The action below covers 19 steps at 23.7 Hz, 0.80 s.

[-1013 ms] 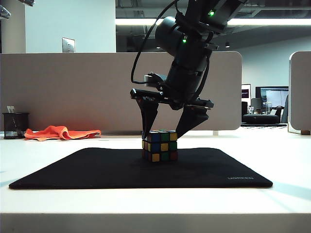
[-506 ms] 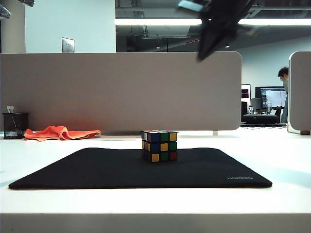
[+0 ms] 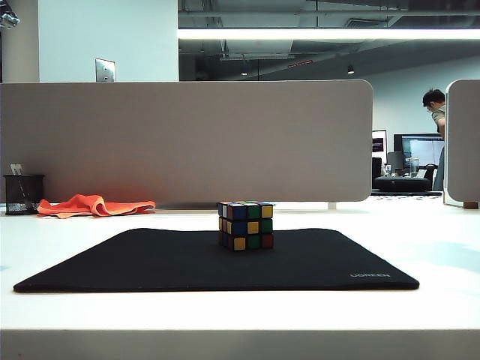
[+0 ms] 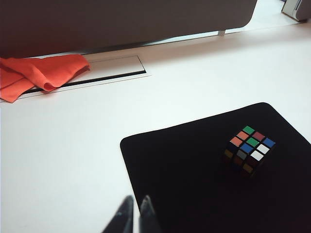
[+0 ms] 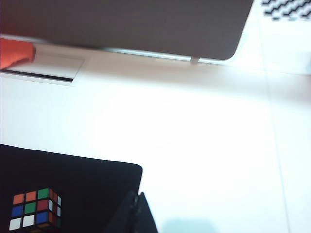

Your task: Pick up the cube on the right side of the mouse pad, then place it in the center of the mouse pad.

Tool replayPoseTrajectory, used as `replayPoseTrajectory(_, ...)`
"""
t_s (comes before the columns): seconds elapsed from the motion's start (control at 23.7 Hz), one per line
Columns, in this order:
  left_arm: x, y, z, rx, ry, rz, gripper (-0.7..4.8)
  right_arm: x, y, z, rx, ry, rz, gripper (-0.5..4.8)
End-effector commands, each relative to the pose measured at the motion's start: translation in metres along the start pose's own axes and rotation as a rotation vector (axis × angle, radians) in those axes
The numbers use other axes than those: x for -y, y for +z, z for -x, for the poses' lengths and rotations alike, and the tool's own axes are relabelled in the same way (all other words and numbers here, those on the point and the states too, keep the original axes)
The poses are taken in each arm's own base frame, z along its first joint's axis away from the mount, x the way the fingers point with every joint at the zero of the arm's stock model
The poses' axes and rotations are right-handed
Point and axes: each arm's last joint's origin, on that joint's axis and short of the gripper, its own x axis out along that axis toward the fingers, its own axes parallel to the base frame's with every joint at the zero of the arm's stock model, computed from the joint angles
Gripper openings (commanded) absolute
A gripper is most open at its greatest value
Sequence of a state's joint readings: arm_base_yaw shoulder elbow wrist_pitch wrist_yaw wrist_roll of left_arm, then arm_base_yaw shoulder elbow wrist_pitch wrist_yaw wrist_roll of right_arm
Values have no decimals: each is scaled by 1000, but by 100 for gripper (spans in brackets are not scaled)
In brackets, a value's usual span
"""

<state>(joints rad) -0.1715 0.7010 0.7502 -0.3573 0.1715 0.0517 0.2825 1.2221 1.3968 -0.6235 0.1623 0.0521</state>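
Exterior view: cube (image 3: 245, 225) centred on mouse pad (image 3: 150, 266); left pincer (image 4: 135, 216) and right pincer (image 5: 134, 213) closed, empty.

I count one cube (image 3: 246, 225), sitting on one mouse pad (image 3: 150, 262). One orange cloth (image 3: 94, 204), one black pen cup (image 3: 22, 193), and two grippers: left gripper (image 4: 135, 213) and right gripper (image 5: 135, 209), both well back from the cube.
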Motion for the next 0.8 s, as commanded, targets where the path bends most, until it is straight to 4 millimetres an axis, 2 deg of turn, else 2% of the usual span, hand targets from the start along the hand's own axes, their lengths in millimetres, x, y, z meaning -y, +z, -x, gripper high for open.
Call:
replayPoseTrajectory(0.04, 0, 1, 2, -1, 8, 14, -6, 6, -16, 19, 79, -22, -11, -3)
replayPoseTrajectory(0.46, 4, -5, 11, 30, 20, 61, -6, 16, -82, 57, 172, -49, -31, -3)
replayPoseTrajectory(0.8, 8, -35, 30, 100, 36, 50, -6, 23, -135, 72, 274, -121, -63, -3)
